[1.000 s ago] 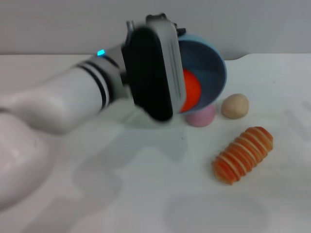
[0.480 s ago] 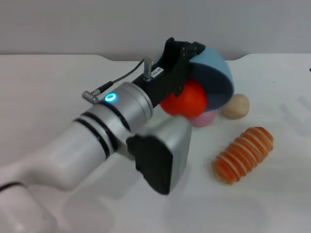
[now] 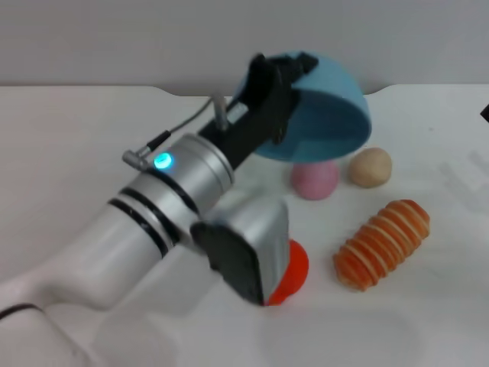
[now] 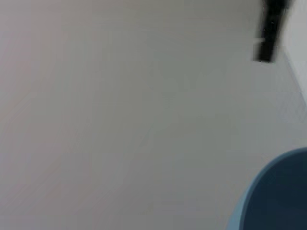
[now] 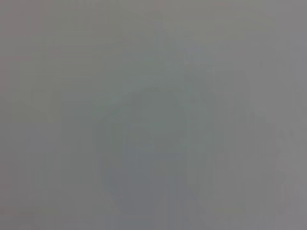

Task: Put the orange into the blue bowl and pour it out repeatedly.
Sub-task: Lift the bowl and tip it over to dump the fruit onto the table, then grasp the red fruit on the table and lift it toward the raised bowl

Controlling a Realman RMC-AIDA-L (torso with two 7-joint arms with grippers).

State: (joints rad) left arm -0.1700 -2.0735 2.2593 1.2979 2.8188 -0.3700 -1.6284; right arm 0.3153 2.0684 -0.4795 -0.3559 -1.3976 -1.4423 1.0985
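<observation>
**Bowl tipped over, orange half hidden**

The left hand (image 3: pixel 286 95) is clamped on the rim of the blue bowl (image 3: pixel 328 115), held overturned above the desk (image 3: pixel 92 138). The orange (image 3: pixel 289 267) lies on the desk, partly hidden behind the arm's wrist housing. The right hand is out of sight.

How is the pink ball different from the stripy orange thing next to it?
The pink ball is round, while the stripy piece is long like a little loaf. The pink ball is one plain colour; the stripy piece has orange and cream bands. The pink ball sits partly under the blue bowl that the left gripper holds tipped over, while the stripy piece lies out in the open. Both rest on the white table.
</observation>
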